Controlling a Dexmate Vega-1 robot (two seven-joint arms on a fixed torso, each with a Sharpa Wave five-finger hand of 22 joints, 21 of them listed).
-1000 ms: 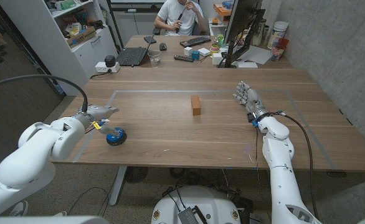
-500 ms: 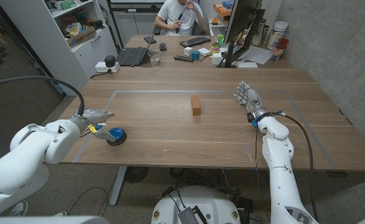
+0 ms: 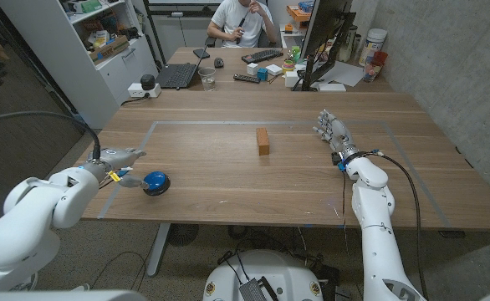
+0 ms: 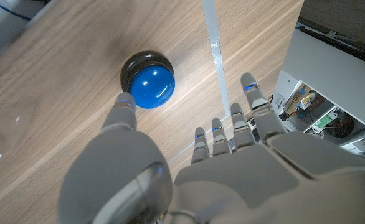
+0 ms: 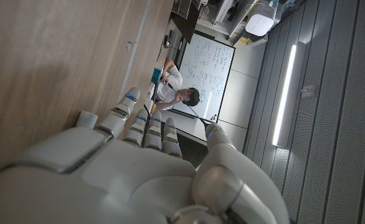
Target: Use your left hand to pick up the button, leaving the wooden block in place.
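Left hand (image 3: 121, 158): grasping nothing, fingers apart and extended; drawn back over the last second from above the button to just beside it, toward the table's left edge, so the grasp appears not yet made. Button (image 3: 155, 182): glossy blue dome in a black round base, resting on the table (image 3: 228, 180), matte wood grain. Wooden block (image 3: 263, 140): small rectangular piece lying flat, mid-table, well apart. Right hand (image 3: 332, 130): empty, fingers loosely spread, at the right.
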